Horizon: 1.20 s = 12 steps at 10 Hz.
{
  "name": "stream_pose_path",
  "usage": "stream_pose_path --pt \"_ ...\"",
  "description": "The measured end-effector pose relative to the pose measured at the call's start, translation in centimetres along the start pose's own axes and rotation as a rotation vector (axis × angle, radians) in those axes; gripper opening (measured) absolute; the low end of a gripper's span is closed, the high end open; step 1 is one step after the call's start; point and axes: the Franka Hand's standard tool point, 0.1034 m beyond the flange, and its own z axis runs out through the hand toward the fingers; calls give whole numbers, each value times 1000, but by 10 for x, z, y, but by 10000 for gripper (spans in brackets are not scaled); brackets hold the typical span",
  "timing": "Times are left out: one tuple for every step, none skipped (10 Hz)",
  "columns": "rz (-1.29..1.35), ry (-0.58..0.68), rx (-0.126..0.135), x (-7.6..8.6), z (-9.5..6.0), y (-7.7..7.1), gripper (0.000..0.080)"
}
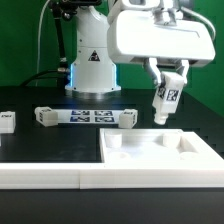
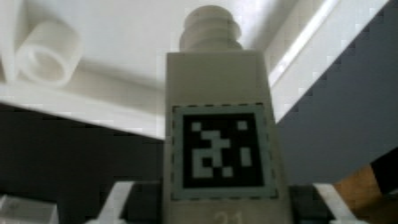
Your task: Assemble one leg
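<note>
- The leg [image 1: 166,102], a small white post with a black-and-white tag on its face, hangs tilted in my end effector [image 1: 166,92], clear of the black tabletop [image 1: 40,140]. The end effector is closed narrowly on the leg's upper part.
- In the wrist view the tag faces the camera and the leg's narrower rounded tip [image 2: 214,22] points away. Only edges of the fingers [image 2: 128,203] show beside the post, so I cannot tell how deep the grip sits. I judge that a shallow hold could let the post swivel or slip once the tip meets resistance.
- Directly below lies the large flat white panel with round recesses [image 1: 155,153]. The leg hovers above it, nearer the recess on the exterior view's right [image 1: 186,143]. Because of the tilt, I judge the tip could catch a recess wall and jam instead of seating.
- The panel looks loose on the tabletop, so a sideways push from a misaligned descent could shove it out of place.
- Further off, the marker board [image 1: 85,116] and a small tagged white piece [image 1: 7,121] sit well apart toward the exterior view's left. I see little risk of collision with them unless the arm swings wide.
</note>
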Motion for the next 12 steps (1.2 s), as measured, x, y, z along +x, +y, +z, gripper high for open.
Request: stream_pose_path --pt "34 -19 10 12 3 -4 291" --pt "42 -5 17 26 7 -10 291" --pt "37 5 19 36 18 -9 291" --pt "27 19 14 41 27 -2 291" --pt "29 17 15 40 28 -2 291" --pt "28 17 15 40 28 -3 291" --pt "28 16 15 39 28 -2 291" --pt "28 17 13 37 28 -2 291" --pt "32 10 10 26 28 0 291" --pt "51 2 12 27 29 -2 291" --pt "70 4 13 35 32 -3 291" --pt "95 7 12 42 35 -3 291"
